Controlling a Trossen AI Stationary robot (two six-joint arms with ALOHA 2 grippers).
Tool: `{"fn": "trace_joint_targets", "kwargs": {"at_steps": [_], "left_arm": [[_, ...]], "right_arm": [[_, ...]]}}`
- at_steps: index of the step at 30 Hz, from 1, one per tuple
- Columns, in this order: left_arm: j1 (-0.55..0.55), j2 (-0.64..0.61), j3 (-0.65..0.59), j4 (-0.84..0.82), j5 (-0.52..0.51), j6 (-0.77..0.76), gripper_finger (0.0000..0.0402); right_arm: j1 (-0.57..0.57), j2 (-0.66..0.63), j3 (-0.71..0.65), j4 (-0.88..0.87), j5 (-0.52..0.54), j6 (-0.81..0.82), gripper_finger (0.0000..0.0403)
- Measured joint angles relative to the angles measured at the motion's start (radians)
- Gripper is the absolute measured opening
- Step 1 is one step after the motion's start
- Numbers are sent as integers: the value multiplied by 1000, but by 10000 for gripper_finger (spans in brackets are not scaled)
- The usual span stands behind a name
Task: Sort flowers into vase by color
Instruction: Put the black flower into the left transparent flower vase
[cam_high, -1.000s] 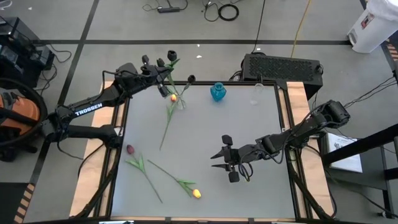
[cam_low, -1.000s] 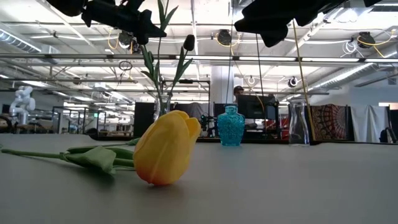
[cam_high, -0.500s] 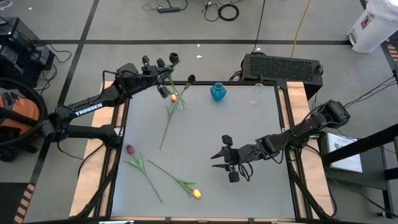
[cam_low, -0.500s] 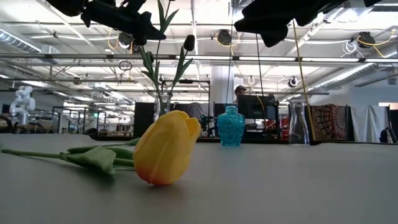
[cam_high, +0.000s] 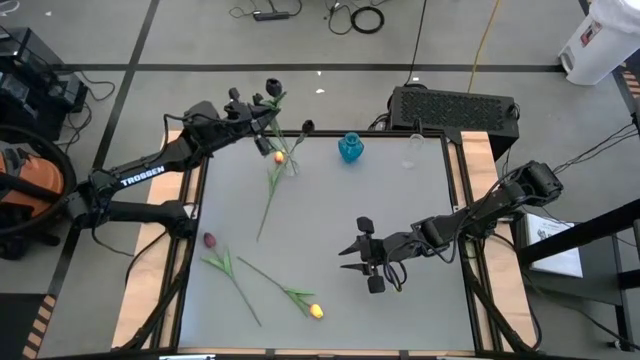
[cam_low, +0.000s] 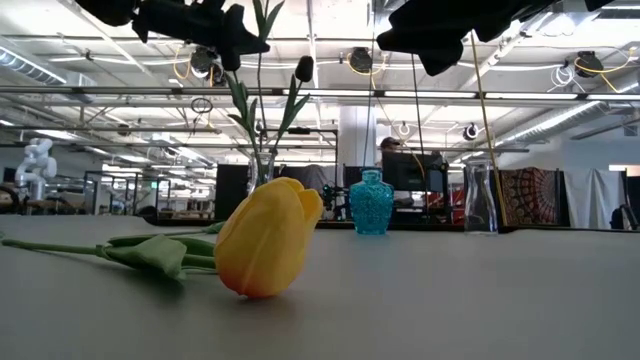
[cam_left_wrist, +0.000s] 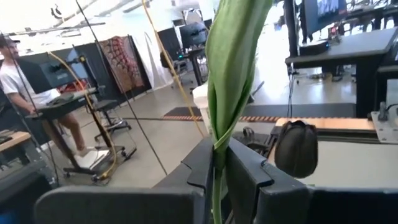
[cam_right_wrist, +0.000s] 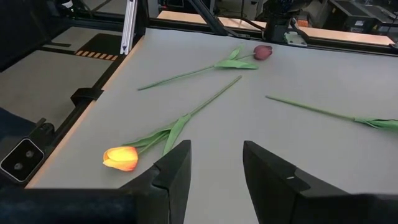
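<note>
My left gripper (cam_high: 262, 110) is at the table's far left corner, raised, shut on a black tulip (cam_high: 274, 88). Its stem (cam_low: 261, 70) runs down toward a clear vase (cam_low: 262, 168), where another black tulip (cam_low: 304, 68) stands. My right gripper (cam_high: 350, 247) hovers open over the table's middle right with nothing between its fingers. A yellow tulip (cam_high: 279, 157) lies by the clear vase. A dark red tulip (cam_high: 209, 240) and a second yellow tulip (cam_high: 316, 311) lie flat near the front left. My left gripper pinches the black tulip's thin green stem (cam_left_wrist: 216, 180) between its two fingers, just below where a long leaf (cam_left_wrist: 233, 74) starts. The fingers point level and lie across the stem. The flower stands nearly upright, head above the gripper, stem hanging down toward the clear vase.
A blue vase (cam_high: 349, 148) stands at the far edge's middle, and a second clear vase (cam_low: 480, 197) stands to its right. A person sits at a desk in the room beyond the table. Bare tabletop spreads between the arms.
The black tulip in my left gripper has tipped slightly. Its head has shifted a little toward the far edge, and its stem stands straighter over the clear vase.
</note>
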Motion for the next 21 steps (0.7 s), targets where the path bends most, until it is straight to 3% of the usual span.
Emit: {"fn": "trace_joint_targets", "kwargs": {"at_steps": [15, 21], "left_arm": [[-14, 0, 175, -237, 4, 24, 14], [-18, 68, 218, -301, 8, 23, 13]], "right_arm": [[0, 4, 0, 5, 0, 0, 137], [0, 24, 1, 13, 0, -4, 137]]}}
